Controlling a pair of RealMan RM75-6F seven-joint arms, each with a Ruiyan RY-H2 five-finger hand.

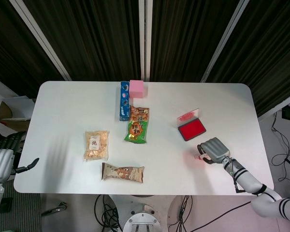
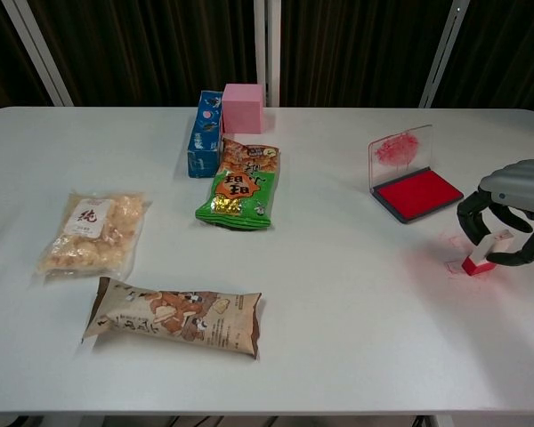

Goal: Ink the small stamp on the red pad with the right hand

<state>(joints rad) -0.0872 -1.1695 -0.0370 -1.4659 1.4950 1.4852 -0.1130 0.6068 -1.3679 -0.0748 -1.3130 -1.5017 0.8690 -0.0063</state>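
The small white stamp with a red base [image 2: 481, 255] is held tilted in my right hand [image 2: 507, 213], its red end down on the table. Faint red prints [image 2: 452, 242] mark the table around it. The red ink pad [image 2: 418, 193] lies open just behind and left of the hand, its clear lid [image 2: 400, 149] standing up smeared with red. In the head view the right hand [image 1: 212, 149] sits in front of the pad [image 1: 192, 129], apart from it. My left hand [image 1: 2, 162] hangs off the table's left front corner, holding nothing.
A green snack bag [image 2: 238, 187], a blue box [image 2: 203, 133] and a pink cube [image 2: 244, 108] lie at the centre back. A pale cracker bag [image 2: 93, 229] and a brown snack bag [image 2: 173, 316] sit front left.
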